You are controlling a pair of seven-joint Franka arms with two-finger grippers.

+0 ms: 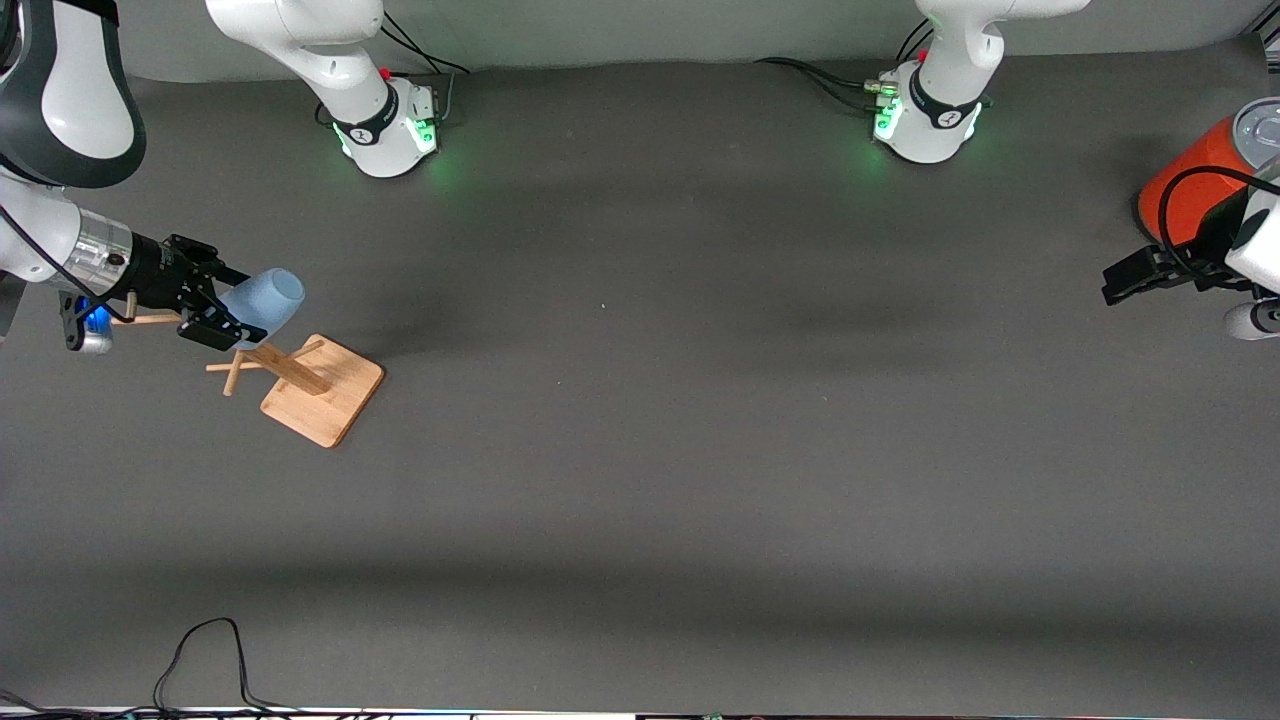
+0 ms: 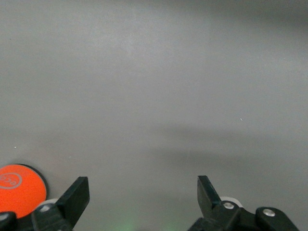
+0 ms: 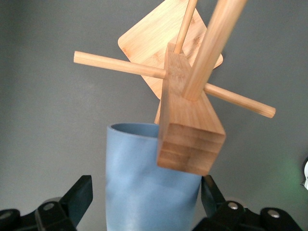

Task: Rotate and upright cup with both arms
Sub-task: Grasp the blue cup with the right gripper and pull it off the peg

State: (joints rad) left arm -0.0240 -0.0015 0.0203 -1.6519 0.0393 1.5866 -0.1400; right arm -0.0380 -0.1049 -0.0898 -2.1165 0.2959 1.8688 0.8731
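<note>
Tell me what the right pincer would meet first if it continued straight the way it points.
Probably the wooden rack. The right pincer is open around the blue cup, rim forward, and the rack's square post stands directly ahead, overlapping the cup's rim. Whether they are touching is unclear.

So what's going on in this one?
The right end effector is open around the pale-blue cup up in the air, its rim toward the wooden peg stand at the right arm's end of the table. The left end effector waits open beside the orange-red can.
</note>
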